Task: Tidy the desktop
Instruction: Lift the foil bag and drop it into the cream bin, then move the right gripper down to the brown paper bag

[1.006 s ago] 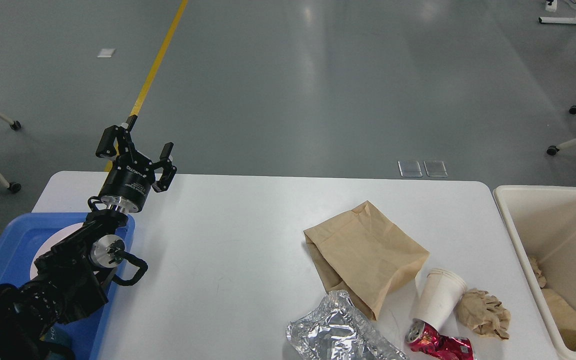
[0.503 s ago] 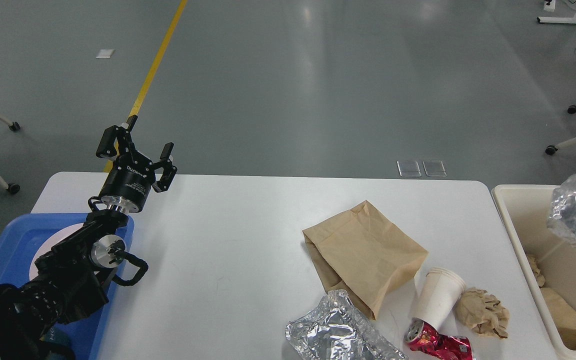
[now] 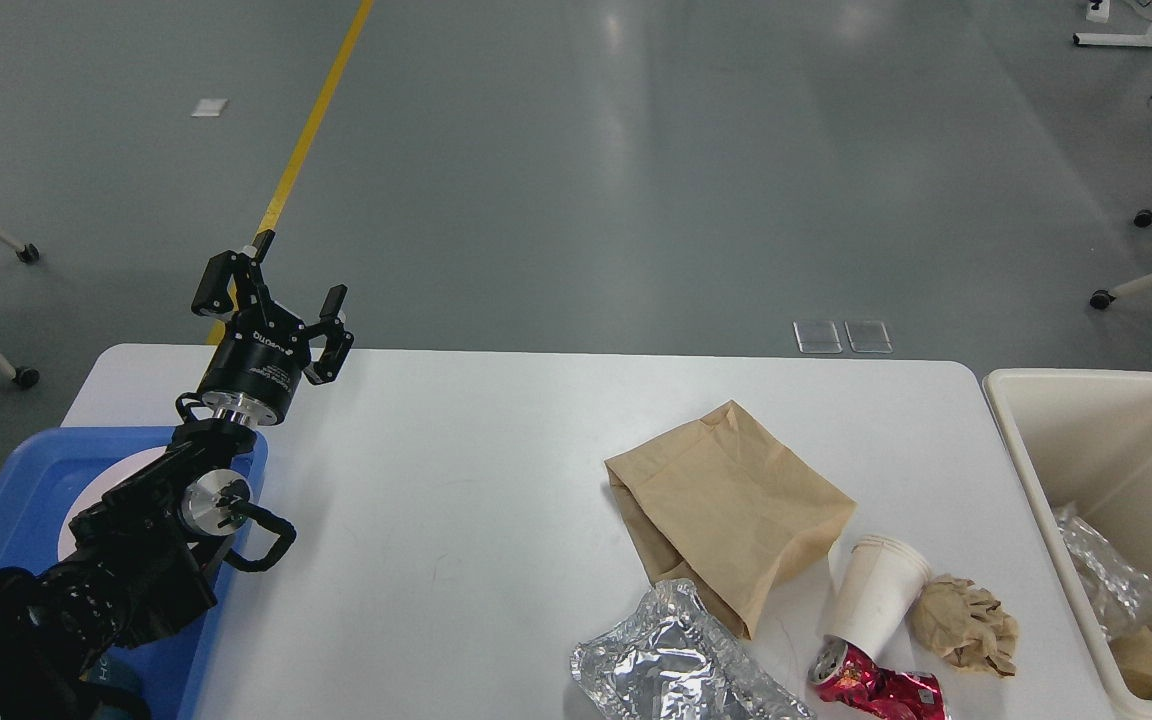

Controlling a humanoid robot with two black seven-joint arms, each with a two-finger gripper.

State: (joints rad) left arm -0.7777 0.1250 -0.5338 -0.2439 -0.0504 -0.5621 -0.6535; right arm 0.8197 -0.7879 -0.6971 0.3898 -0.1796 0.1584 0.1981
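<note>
Paper bag (image 3: 731,505), cup (image 3: 876,597), foil (image 3: 681,665) on desktop (image 3: 456,480).

A lab or workshop hall — grey sealed floor (image 3: 636,180), yellow floor line (image 3: 311,125), wheeled stands (image 3: 1151,285).

Silver foil wrapper (image 3: 681,665) runs off the bottom edge, and so does the crushed red can (image 3: 876,688). Cream bin (image 3: 1086,520) is clipped at the right. Left arm hides much of the blue tray (image 3: 26,480), lower left.
</note>
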